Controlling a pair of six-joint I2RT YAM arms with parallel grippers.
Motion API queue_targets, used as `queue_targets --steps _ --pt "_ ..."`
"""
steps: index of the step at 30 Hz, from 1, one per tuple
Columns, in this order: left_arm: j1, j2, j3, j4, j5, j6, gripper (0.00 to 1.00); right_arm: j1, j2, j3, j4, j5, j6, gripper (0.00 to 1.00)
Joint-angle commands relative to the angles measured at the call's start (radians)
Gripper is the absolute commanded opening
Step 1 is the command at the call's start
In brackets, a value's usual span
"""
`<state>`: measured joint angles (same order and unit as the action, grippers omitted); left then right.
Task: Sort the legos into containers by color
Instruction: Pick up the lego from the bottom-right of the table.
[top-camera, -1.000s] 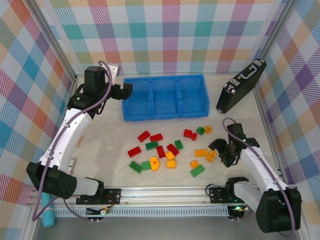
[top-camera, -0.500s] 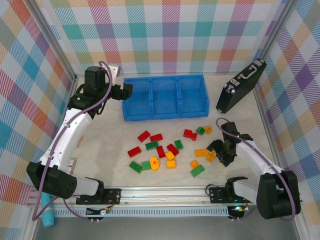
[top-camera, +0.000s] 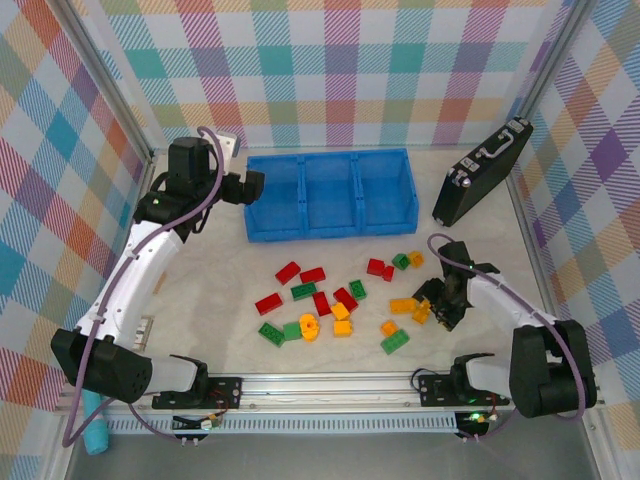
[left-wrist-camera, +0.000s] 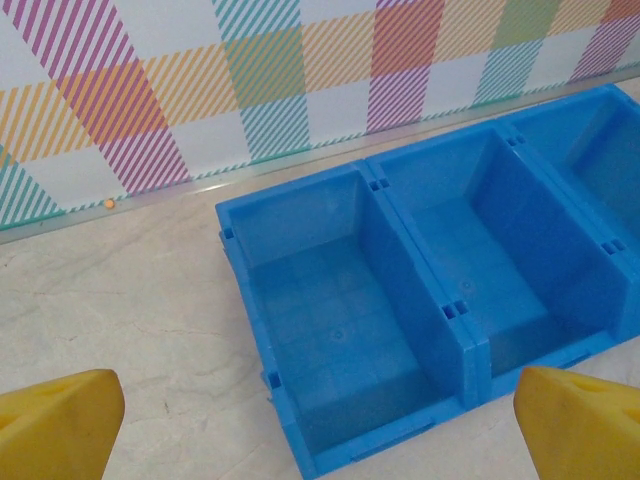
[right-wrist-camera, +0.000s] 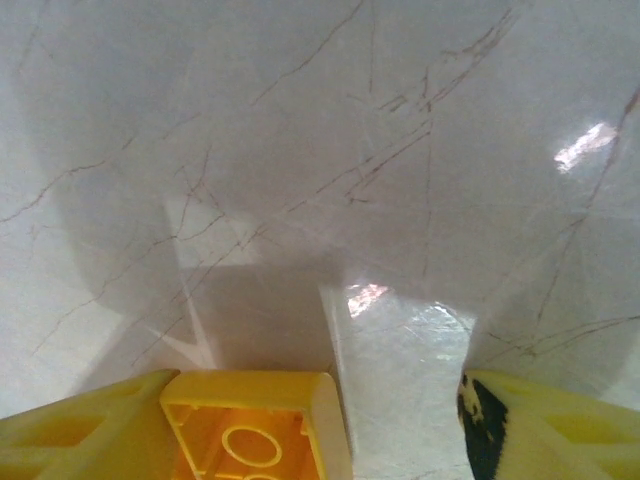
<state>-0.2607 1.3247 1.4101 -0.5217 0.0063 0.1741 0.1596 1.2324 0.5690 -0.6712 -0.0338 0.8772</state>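
Observation:
The legos lie loose on the table in front of the blue bin: red ones, green ones and yellow-orange ones. My right gripper is low over the right end of the pile, astride a yellow-orange brick. That brick lies hollow side up against my left finger, with a gap to the other finger, so the right gripper is open. My left gripper hangs wide open and empty over the left compartment of the containers.
A black hard case leans at the back right, beside the bin. Checked walls close the table in on three sides. A light-blue object sits by the left arm's base, beyond the metal rail.
My right arm has moved down onto the yellow-orange brick, and its jaws have narrowed around it. The left arm and the other bricks have not moved.

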Motion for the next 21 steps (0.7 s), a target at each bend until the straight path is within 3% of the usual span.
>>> queue_targets --steps 1,13,21 --pt "-0.005 -0.006 0.000 0.005 -0.015 0.014 1.00 0.013 0.039 0.023 0.033 0.004 -0.017 0.67" --pt "-0.005 0.013 -0.005 0.003 -0.022 0.018 1.00 0.050 0.131 0.038 0.050 0.026 -0.024 0.41" --pt "-0.005 0.013 -0.006 -0.001 -0.032 0.025 1.00 0.052 0.144 0.142 0.002 0.064 -0.085 0.33"
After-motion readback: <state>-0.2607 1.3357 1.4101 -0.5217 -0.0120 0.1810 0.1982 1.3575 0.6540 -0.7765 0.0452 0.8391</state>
